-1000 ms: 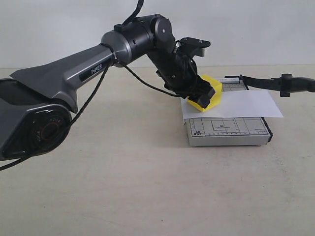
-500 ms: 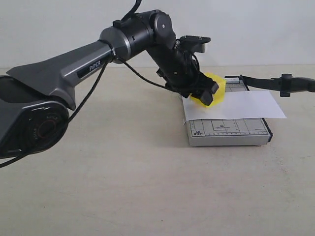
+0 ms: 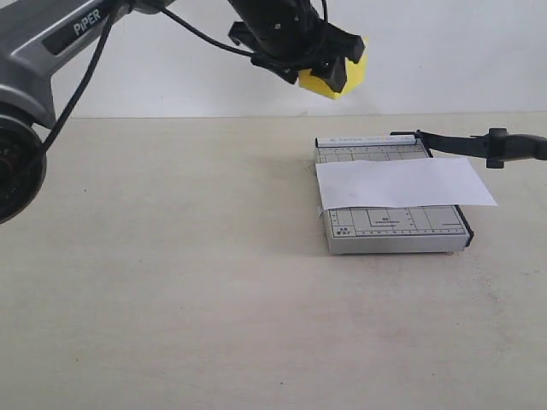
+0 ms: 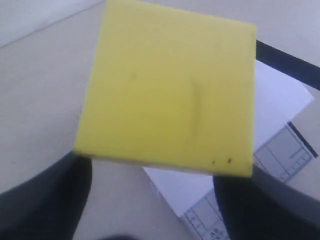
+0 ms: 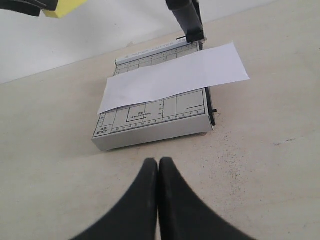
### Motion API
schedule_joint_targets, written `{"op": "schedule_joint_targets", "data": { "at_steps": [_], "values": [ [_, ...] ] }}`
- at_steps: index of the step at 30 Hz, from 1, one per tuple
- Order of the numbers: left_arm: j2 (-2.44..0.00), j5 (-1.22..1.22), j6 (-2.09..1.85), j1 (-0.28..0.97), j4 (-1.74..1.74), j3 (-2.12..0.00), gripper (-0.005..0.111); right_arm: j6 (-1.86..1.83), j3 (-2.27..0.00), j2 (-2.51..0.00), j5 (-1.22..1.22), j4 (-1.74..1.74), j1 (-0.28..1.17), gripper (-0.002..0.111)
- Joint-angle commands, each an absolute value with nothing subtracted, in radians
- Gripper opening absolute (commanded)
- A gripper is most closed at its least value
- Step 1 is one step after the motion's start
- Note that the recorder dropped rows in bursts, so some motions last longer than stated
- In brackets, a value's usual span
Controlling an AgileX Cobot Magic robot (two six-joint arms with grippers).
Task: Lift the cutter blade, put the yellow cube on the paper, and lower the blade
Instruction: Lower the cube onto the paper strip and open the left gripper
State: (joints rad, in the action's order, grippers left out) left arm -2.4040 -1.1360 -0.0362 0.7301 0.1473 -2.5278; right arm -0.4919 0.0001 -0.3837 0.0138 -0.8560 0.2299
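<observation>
Grey metal arm casing [image 3: 51,38]: white lettering "PiPER" | flat grey ruled trimmer base board [image 3: 393,224]: printed scale marks, small labels, illegible.

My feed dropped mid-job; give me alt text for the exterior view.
The left claw holds the yellow cube high in the air, clear of the grey trimmer. White paper lies across the trimmer, and the black cutter blade stands raised at its right.
</observation>
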Motion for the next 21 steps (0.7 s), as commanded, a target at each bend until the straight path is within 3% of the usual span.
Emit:
{"op": "schedule_joint_targets", "data": {
  "at_steps": [1,8,15,17,21],
  "values": [
    [-2.455,-1.100,-0.156,0.790,0.267,-2.495,0.004,-0.493,0.000,-0.382,0.013,-0.853,0.231,0.000],
    [-2.656,-1.060,-0.252,0.810,0.270,-2.495,0.004,-0.493,0.000,-0.382,0.019,-0.860,0.231,0.000],
    [-2.665,-1.063,-0.256,0.812,0.292,-2.495,0.006,-0.493,0.000,-0.382,0.019,-0.860,0.231,0.000],
    [-2.665,-1.072,-0.256,0.812,0.298,-2.495,0.013,-0.493,0.000,-0.382,0.019,-0.860,0.231,0.000],
    [-2.665,-1.089,-0.256,0.812,0.300,-2.495,0.039,-0.493,0.000,-0.382,0.019,-0.860,0.231,0.000]
  ]
}}
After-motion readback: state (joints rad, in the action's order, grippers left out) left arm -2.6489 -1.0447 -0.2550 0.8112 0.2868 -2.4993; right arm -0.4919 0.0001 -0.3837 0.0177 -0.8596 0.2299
